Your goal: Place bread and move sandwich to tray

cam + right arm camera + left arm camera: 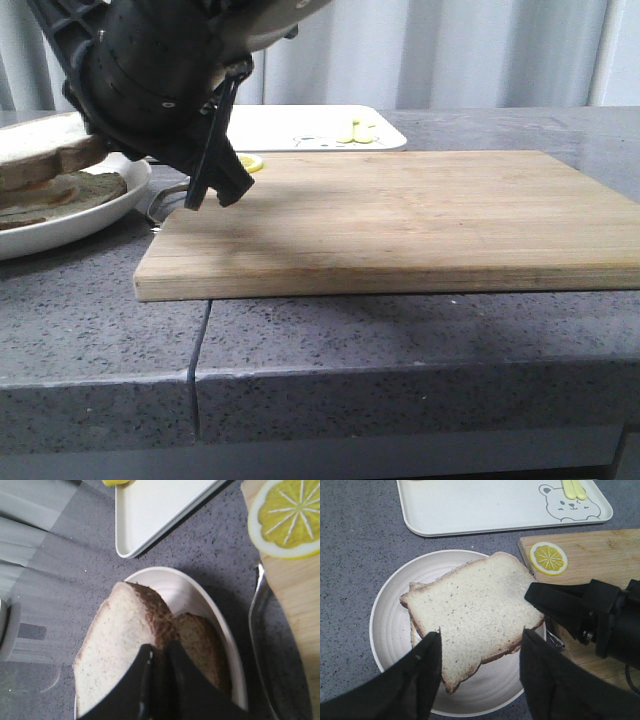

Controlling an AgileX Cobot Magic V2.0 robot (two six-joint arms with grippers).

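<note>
The bread [475,605], a white slice with a brown crust, hangs tilted over the round white plate [390,630]. My right gripper [160,647] is shut on its crust edge and reaches in from the board side [532,594]. Under the bread lies the rest of the sandwich [200,640], a brown-crusted slice; no egg shows. My left gripper [480,632] is open and empty above the plate's near side, a finger on either side of the bread. In the front view the right arm blocks much; one of its fingers [222,175], the bread [50,150] and the plate [60,230] show. The white tray [480,505] with the bear drawing lies beyond the plate.
A wooden cutting board [400,215] lies right of the plate, with a lemon slice [548,558] on its far corner. A metal utensil [260,620] lies between plate and board. Yellow pieces [574,487] sit on the tray. The counter's front edge is near.
</note>
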